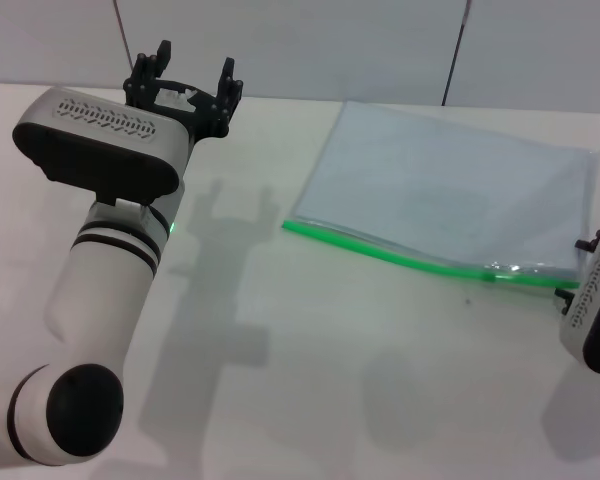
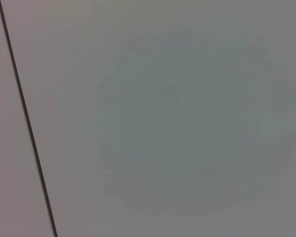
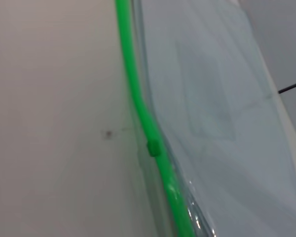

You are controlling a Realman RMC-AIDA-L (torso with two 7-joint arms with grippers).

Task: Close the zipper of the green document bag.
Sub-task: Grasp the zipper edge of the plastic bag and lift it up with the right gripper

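The green document bag [image 1: 450,185] lies flat on the white table at the right, a translucent pale blue-grey pouch. Its zipper [image 1: 380,250] runs as a bright green strip along the near long edge. The small dark green slider [image 1: 488,279] sits toward the strip's right end. In the right wrist view the zipper [image 3: 140,108], the slider [image 3: 153,148] and the bag [image 3: 217,98] show close up. My right gripper [image 1: 577,270] is at the bag's right end, mostly cut off by the picture's edge. My left gripper [image 1: 188,82] is open, raised at the back left, far from the bag.
The left arm [image 1: 100,270] fills the left of the head view and casts a shadow on the table [image 1: 310,370]. A wall with dark seams [image 2: 24,123] stands behind the table. A small dark speck [image 3: 107,133] marks the tabletop beside the zipper.
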